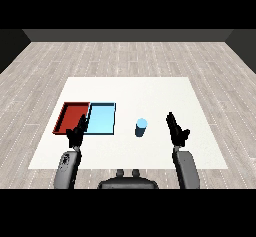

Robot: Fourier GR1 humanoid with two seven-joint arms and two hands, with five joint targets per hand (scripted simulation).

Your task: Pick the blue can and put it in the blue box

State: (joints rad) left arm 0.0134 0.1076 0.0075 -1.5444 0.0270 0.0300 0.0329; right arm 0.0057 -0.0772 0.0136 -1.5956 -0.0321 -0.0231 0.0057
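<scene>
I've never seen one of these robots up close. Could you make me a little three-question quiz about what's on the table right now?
1. True or false: the blue can already stands inside the blue tray.
2. Which hand is nearer the can? A) the left hand B) the right hand
3. Fill in: the tray farthest to the left on the white table is the ___ tray.

Key
1. False: the can stands upright on the bare table, to the right of the blue tray.
2. B: the right hand, open beside the can and apart from it.
3. Red.
</scene>
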